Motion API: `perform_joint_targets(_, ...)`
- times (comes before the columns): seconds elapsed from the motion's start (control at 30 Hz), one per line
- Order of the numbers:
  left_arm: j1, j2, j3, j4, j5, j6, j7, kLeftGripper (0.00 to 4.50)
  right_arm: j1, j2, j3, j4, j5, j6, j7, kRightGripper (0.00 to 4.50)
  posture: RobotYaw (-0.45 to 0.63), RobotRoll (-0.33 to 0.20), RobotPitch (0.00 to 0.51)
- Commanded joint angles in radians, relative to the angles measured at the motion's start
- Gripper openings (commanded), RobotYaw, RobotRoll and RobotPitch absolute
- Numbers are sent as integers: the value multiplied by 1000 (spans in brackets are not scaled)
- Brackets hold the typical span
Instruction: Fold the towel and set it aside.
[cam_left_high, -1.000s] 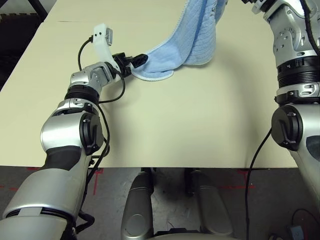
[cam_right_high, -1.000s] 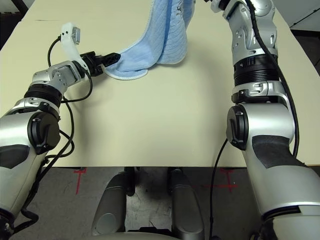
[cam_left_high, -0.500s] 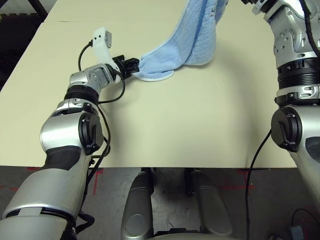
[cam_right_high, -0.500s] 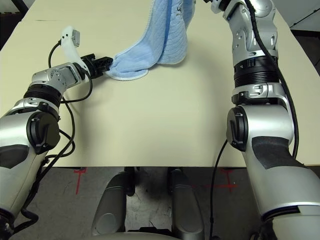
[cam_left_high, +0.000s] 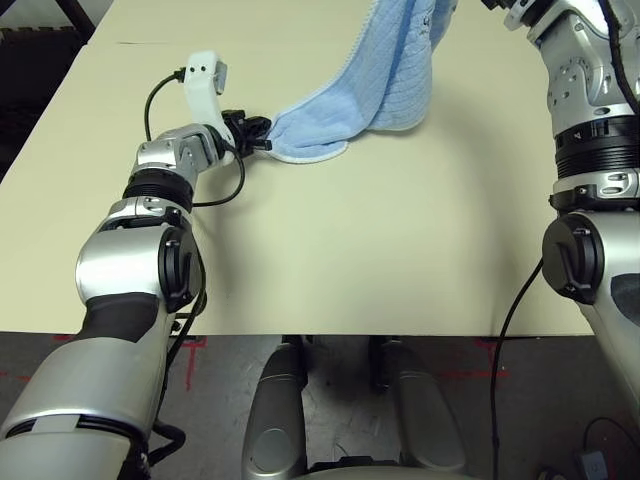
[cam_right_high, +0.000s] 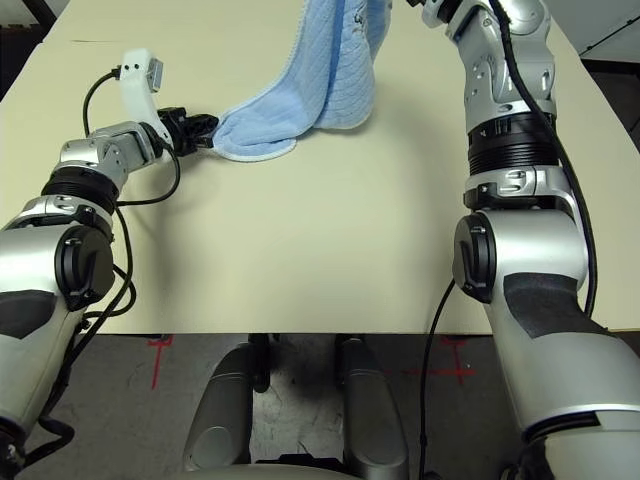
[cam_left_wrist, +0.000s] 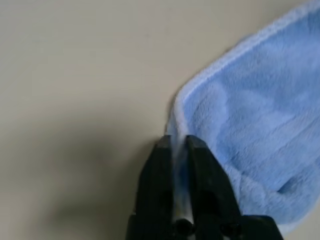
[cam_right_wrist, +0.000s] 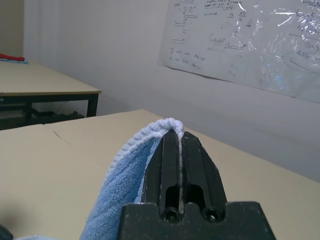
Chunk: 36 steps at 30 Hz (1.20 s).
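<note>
Beige and bare, the tabletop (cam_left_high: 330, 250) runs from its near edge out past my two silver arms; below that edge I see dark floor with a few red tape marks (cam_left_high: 470, 375). I count one tabletop under the work, one towel, two claws.

Nearest the work is my left claw (cam_left_wrist: 178, 142), low over the tabletop on my left. Its two black fingers stand narrow, pinched on the white stitched edge at a corner of the towel (cam_left_high: 385, 85). From the left wrist camera I can see the thin edging running down between the fingers (cam_left_wrist: 200, 165), with the blue pile spreading off to one side.

From that pinched corner the light-blue towel lies partly on the tabletop, its lower fold resting there with a rounded white hem, then rises steeply toward my right arm, hanging in ribbed folds.

Farther off and higher, my right claw (cam_right_wrist: 178, 137) is closed tight on the towel's upper edge; the right wrist camera shows the terry hem bulging over the fingertips and the cloth draping down beside them.

Beyond it I see a second beige table (cam_right_wrist: 45, 80) on dark legs with something red at its far end, a pale wall, and a whiteboard (cam_right_wrist: 250, 42) covered in handwriting too small for me to read. I can make out no brands or labels anywhere.
</note>
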<state>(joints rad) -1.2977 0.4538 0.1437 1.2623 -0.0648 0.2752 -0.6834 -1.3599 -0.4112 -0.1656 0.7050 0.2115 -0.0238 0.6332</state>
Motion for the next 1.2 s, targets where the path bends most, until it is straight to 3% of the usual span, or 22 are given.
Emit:
perform_joint_targets(0.03,26,-1,-25,3,28,-26,-13,1677,12,-4,-4,-36,14,8,-2,0,-4,0,309)
perform_joint_targets(0.27,24,-22,-18,19,27,-40,2,4474,23,-14,-3,-66,14,29,-1,0,-29,0,311)
perform_joint_targets(0.47,23,-25,-7,26,20,-39,13,4474,35,-20,-3,-94,12,48,-5,0,-38,0,312)
perform_joint_targets(0.6,22,-23,4,28,8,-19,-3,3194,39,-21,-4,-101,13,51,-7,0,-37,0,310)
perform_joint_targets(0.87,5,-15,66,25,-46,62,-39,48,36,-20,-2,-97,12,51,-8,0,-34,0,307)
perform_joint_targets(1.17,-4,-17,101,18,-76,124,-59,48,35,-21,-1,-94,9,48,-8,0,-33,0,306)
perform_joint_targets(1.2,-5,-18,102,18,-79,129,-58,533,35,-21,-1,-94,9,48,-8,0,-33,0,305)
